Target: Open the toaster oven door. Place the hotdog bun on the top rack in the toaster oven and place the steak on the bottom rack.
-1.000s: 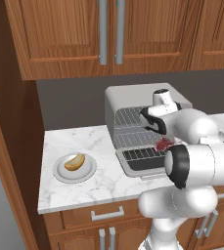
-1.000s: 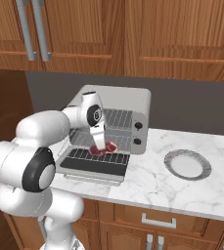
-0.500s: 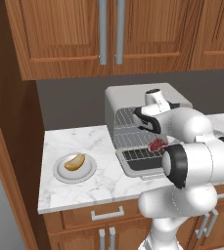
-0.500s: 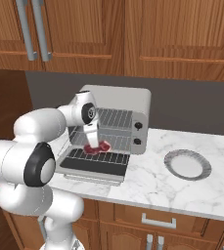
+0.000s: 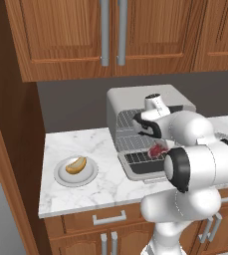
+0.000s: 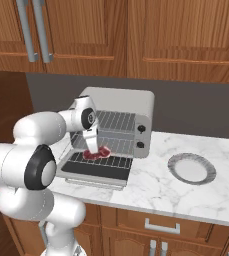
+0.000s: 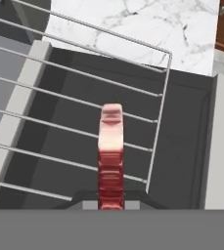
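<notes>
Tool [image 6: 93, 148] clenched on flat red raw steak [image 6: 97, 153], now shifted left over pulled-out silver wire bottom rack [image 6: 102, 160]; release next. Golden bun [image 5: 76, 164] untouched on plate.

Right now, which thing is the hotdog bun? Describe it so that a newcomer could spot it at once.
Start at the grey toaster oven on the marble counter, then look left to the round plate near the counter's left end. The hotdog bun lies on it: a small golden-tan oblong roll, unlike the red steak in the gripper.
</notes>
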You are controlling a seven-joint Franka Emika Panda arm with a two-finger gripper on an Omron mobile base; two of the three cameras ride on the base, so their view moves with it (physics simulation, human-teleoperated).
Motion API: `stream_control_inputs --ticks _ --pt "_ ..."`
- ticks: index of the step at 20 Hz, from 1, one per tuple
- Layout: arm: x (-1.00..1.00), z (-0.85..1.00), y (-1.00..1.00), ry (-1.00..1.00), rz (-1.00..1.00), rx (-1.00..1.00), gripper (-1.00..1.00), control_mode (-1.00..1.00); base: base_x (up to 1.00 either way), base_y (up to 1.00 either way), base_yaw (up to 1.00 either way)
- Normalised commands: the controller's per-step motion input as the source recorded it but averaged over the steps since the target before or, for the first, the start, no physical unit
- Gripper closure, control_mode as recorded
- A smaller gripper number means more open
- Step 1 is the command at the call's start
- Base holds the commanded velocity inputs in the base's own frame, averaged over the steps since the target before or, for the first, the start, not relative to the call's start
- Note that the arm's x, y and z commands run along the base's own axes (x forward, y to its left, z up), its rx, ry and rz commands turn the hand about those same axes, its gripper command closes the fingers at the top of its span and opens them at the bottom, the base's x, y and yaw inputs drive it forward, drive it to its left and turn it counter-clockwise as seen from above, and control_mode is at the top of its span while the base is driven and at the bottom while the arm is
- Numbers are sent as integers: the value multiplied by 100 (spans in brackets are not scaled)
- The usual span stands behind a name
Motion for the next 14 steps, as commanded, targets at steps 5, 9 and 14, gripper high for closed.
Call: stream_control_inputs --ticks 5,9,14 --pt "2 -7 9 0 -1 0 100 -100 0 0 0" --pt "0 -5 6 0 -2 0 100 -100 0 0 0" --pt "1 0 1 0 -3 0 100 -100 0 0 0"
